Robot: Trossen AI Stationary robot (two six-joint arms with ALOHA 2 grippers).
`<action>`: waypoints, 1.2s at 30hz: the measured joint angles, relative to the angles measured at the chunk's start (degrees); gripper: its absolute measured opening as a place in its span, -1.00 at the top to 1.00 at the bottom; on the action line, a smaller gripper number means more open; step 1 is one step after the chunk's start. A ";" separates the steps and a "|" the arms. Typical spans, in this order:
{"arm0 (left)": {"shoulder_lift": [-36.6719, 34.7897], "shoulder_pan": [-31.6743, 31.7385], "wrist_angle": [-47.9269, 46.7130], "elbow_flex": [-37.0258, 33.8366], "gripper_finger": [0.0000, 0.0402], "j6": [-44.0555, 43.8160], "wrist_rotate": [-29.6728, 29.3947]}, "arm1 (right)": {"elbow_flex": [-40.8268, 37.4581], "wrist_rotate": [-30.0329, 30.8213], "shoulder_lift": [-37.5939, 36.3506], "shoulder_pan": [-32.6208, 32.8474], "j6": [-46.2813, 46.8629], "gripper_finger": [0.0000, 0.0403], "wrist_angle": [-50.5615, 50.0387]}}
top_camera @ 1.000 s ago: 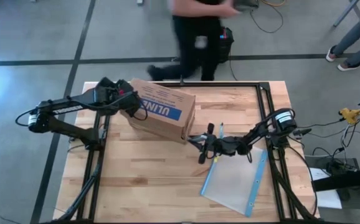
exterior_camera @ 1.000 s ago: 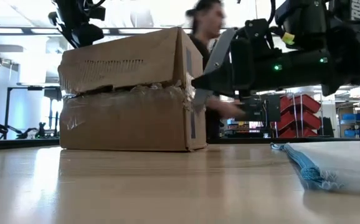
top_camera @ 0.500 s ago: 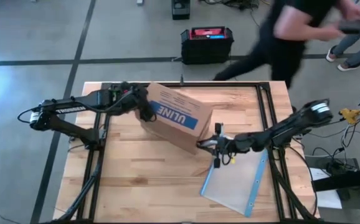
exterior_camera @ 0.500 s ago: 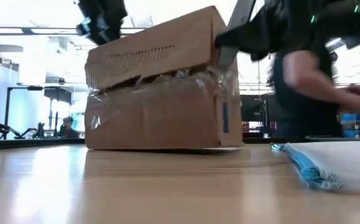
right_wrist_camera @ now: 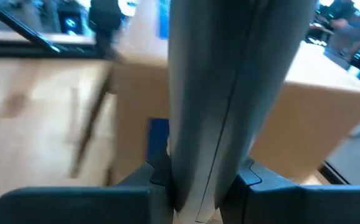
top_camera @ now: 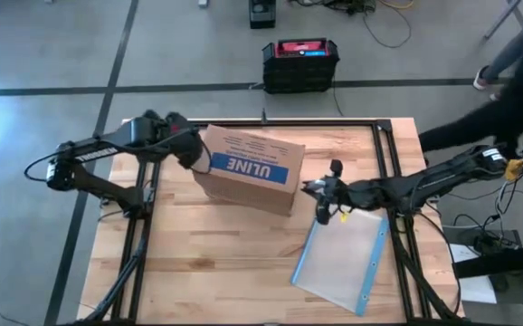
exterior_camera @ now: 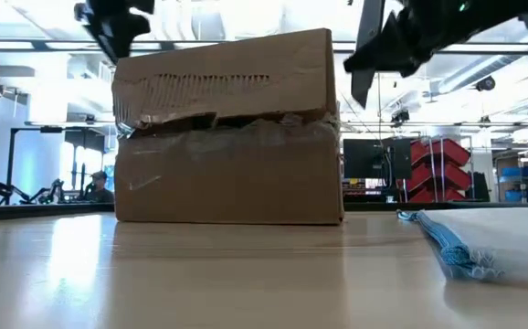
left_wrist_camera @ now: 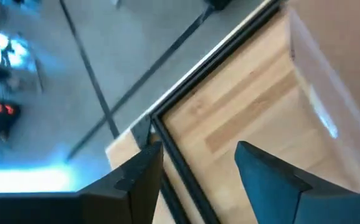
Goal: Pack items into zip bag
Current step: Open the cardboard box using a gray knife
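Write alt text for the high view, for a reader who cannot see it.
Overhead view of a wooden table: a brown ULINE cardboard box sits mid-table with the left gripper at its left end. The right gripper reaches in by the box's right end, just above a flat clear zip bag with a blue strip.

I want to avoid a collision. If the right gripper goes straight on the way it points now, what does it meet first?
Most likely the cardboard box. In the high view the right gripper points toward its near end, and its wrist view shows the box straight ahead. The height is unclear, so it could pass above.
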 joint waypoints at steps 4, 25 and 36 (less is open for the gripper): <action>-0.78 3.12 0.37 -0.70 0.17 0.37 10.55 | 0.15 -1.08 1.91 -5.19 -1.38 0.72 -0.66; -0.33 -8.63 27.49 -19.56 0.40 1.70 44.71 | 8.87 -4.10 0.00 -33.74 -20.46 0.72 -10.49; -1.13 -19.81 13.08 -4.62 0.41 3.91 19.29 | 8.81 -17.16 -18.62 -27.00 0.40 0.72 -32.14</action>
